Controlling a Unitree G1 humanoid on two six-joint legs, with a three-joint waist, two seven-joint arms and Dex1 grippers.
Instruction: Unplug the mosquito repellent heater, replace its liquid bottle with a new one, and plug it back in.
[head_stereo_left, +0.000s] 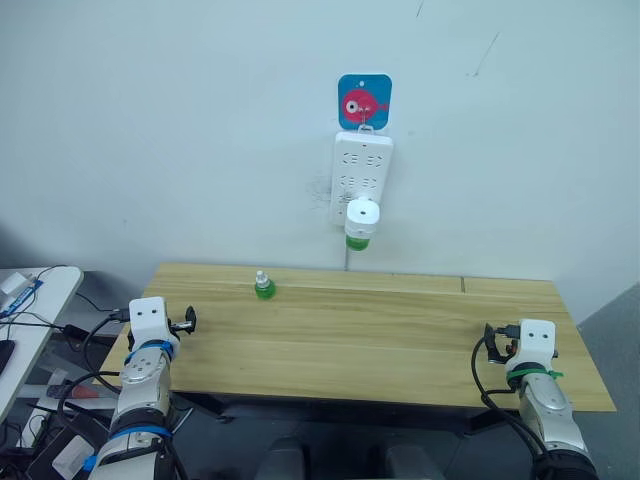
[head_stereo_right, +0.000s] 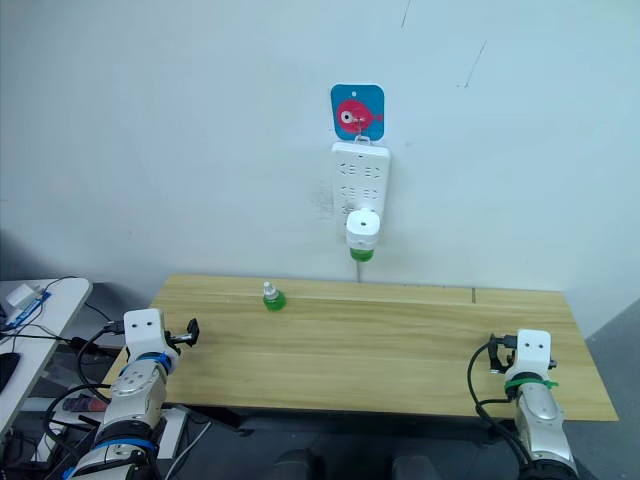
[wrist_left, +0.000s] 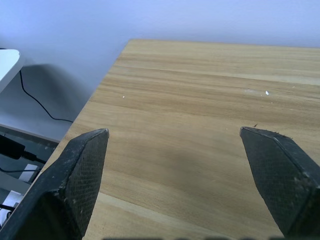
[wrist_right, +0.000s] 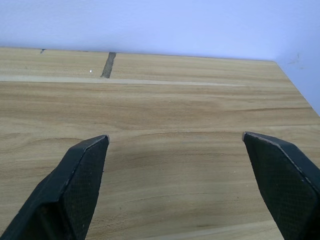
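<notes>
Mosquito repellent heater (head_stereo_left: 363, 215) plugged into the lowest socket of the white power strip (head_stereo_left: 361, 175) on the wall, green-collared bottle hanging beneath. Spare liquid bottle (head_stereo_left: 264, 286) upright near the counter's (head_stereo_left: 400, 340) far edge, left of centre. Left hand (head_stereo_left: 186, 322) and right hand (head_stereo_left: 490, 345) low at the near corners, fingers spread wide, both empty. Likely first step: unplugging. Grip the white body, not the bottle; pull straight off the wall so the hanging strip does not swing.
</notes>
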